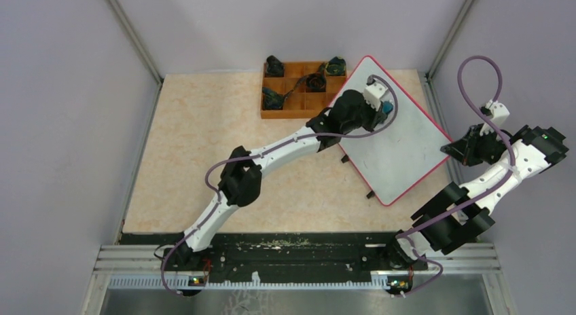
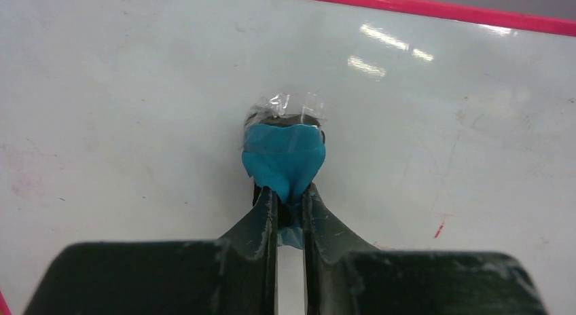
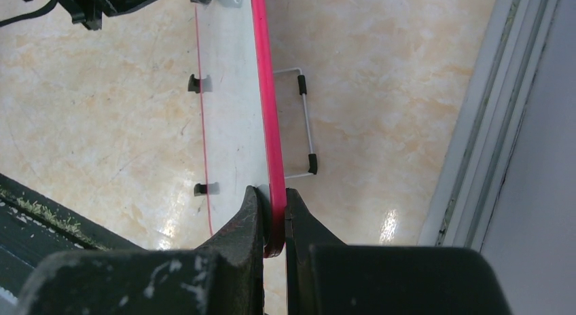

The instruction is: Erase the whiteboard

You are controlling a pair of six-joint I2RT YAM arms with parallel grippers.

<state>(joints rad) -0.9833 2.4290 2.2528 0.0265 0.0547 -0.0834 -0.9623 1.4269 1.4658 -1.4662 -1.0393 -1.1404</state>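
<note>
**Whiteboard nearly clean, faint red traces left**

An orange tray (image 1: 292,114) sat left of the whiteboard (image 1: 407,152), which lay on the table's (image 1: 204,159) right side. Your left gripper (image 2: 289,193) was closed tight on a blue eraser pad (image 2: 284,159) against the board. A small red fleck (image 2: 440,227) needed wiping. Your right gripper (image 3: 273,199) pinched the red rim (image 3: 268,91), close beside the wall frame (image 3: 489,125); open room lay leftward

From here, my left arm (image 1: 289,146) lies across the whiteboard's (image 1: 407,152) left edge, and the left gripper (image 2: 290,193) pins a blue eraser (image 2: 284,159) to its far part. The orange tray (image 1: 285,114) crowds the whiteboard's far-left corner. The right gripper (image 3: 273,203) clamps the whiteboard's right rim, with the frame rail (image 3: 486,125) close beyond. Bare tabletop (image 1: 190,132) spreads left of the whiteboard.
</note>
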